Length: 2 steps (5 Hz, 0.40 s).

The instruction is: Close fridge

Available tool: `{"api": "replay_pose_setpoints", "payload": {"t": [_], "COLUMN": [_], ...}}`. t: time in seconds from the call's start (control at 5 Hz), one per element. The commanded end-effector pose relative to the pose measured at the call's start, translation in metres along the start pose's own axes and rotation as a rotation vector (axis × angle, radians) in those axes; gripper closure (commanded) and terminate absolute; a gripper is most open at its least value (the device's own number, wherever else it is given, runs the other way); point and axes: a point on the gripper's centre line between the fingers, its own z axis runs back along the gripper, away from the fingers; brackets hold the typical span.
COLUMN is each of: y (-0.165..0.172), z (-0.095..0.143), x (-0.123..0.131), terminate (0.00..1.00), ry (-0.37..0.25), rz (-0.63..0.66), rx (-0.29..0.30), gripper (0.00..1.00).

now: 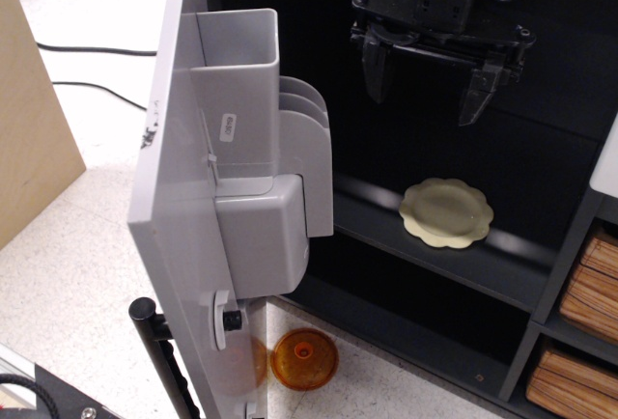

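The fridge's silver-grey door (pixel 169 197) stands open, edge-on at the left, with grey moulded inner bins (pixel 261 149) facing right. Its black bar handle (pixel 159 351) shows at the bottom left. The black fridge body (pixel 290 13) is open behind, with a dark shelf (pixel 435 255) inside. My gripper (pixel 425 81) hangs at the top centre-right, in front of the open interior, to the right of the door's bins and apart from them. Its two black fingers are spread and hold nothing.
A pale yellow scalloped plate (pixel 446 212) lies on the fridge shelf. An orange round lid (pixel 305 358) lies on the floor below the door. A dark grey shelf unit with brown wood-grain boxes (pixel 579 332) stands at the right. A brown panel (pixel 29 129) and cables (pixel 97 71) are at the left.
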Motion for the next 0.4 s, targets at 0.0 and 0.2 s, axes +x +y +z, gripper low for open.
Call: {"api": "replay_pose_setpoints", "payload": {"t": [0.0,0.2], "y": [0.0,0.01], "z": [0.0,0.026], "x": [0.0,-0.007], "terminate": [0.0,0.0], "ry": [0.0,0.043], "rz": [0.0,0.026], "rx": [0.0,-0.06], "gripper": [0.0,0.0]}}
